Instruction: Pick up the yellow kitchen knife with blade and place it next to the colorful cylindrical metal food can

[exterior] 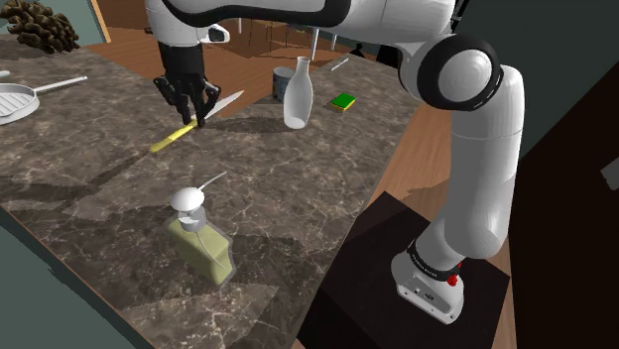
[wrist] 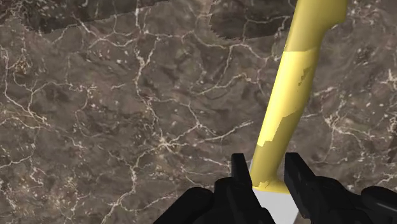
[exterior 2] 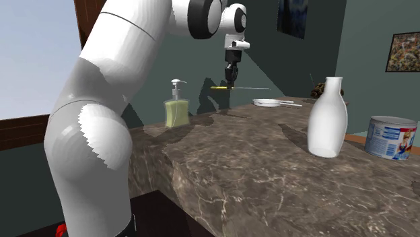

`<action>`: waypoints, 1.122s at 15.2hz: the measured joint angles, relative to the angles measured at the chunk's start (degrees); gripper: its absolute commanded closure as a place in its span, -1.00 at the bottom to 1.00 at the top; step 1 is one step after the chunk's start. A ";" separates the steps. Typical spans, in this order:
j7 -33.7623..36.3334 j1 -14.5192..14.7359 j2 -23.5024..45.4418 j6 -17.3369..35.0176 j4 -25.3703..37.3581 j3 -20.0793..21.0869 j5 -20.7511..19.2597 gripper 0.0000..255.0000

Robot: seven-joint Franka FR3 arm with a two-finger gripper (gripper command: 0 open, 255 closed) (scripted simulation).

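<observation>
A black box stand (exterior: 397, 268) sits nearest, carrying a white robot arm that reaches out over a dark brown marble counter (exterior: 99, 169). Near the counter's front edge stands a soap dispenser (exterior: 201, 243) with yellow-green liquid and a white pump.

Beyond it, the black gripper (exterior: 195, 114) points down with its two fingers closed narrowly on a kitchen knife (exterior: 177, 135). The wrist view shows the gripper (wrist: 267, 167) clasping the knife (wrist: 292, 83) where the yellow handle meets the pale blade, with the handle stretching away over the marble. In the second exterior view the gripper (exterior 2: 231, 82) holds the knife (exterior 2: 242, 88) roughly level and clear above the counter.

Further back stands a white bottle (exterior: 298, 94), with a green sponge (exterior: 343, 101) toward the shoulder view's right of it. Just behind the bottle is the food can (exterior: 282, 84), which the second exterior view shows with a blue and white label (exterior 2: 392, 138). The can is well apart from the knife.

At the shoulder view's far left lie a white frying pan (exterior: 18, 99) and, behind it, a brown pine cone (exterior: 45, 27)
</observation>
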 measured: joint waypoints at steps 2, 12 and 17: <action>-2.26 -2.67 -2.08 0.65 -2.61 -0.15 1.02 1.00; -15.60 -15.38 -11.34 3.95 -14.49 -2.58 5.90 1.00; -21.85 -19.79 -12.54 4.42 -16.08 -4.54 6.72 1.00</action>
